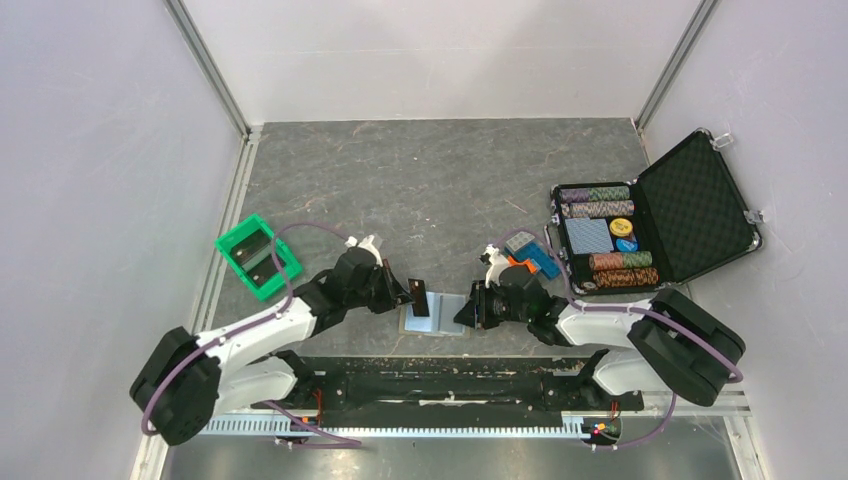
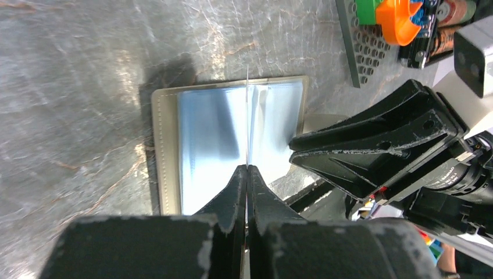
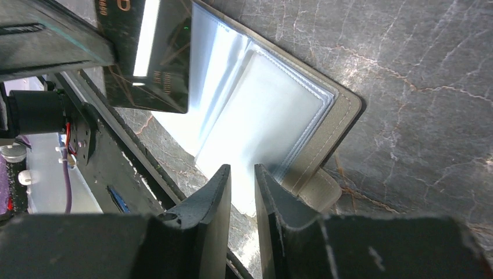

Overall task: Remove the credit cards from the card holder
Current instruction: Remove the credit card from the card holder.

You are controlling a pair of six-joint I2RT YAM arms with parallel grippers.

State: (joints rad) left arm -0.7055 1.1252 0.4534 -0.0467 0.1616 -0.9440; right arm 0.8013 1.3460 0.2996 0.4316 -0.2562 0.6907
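Credit card (image 1: 417,297) is hanging upright in the left gripper (image 2: 247,171), whose fingers are clamping it tight just above the open card holder (image 2: 209,133). Trouble I'm watching for: that grip is biting only one narrow edge, so a quick swing could be twisting the card loose and dropping it onto the shiny sleeves. Further right, the right gripper (image 3: 241,171) is sitting at the holder's flap edge, fingers a sliver apart. I cannot tell whether they are pinching a sleeve or merely pressing. If they are slipping, the holder could be sliding along.

Counting now: two dark pieces (image 1: 264,268), probably cards, lying in the green bin (image 1: 238,231) well left of the left fingers; one card gripped; one holder; two grippers.
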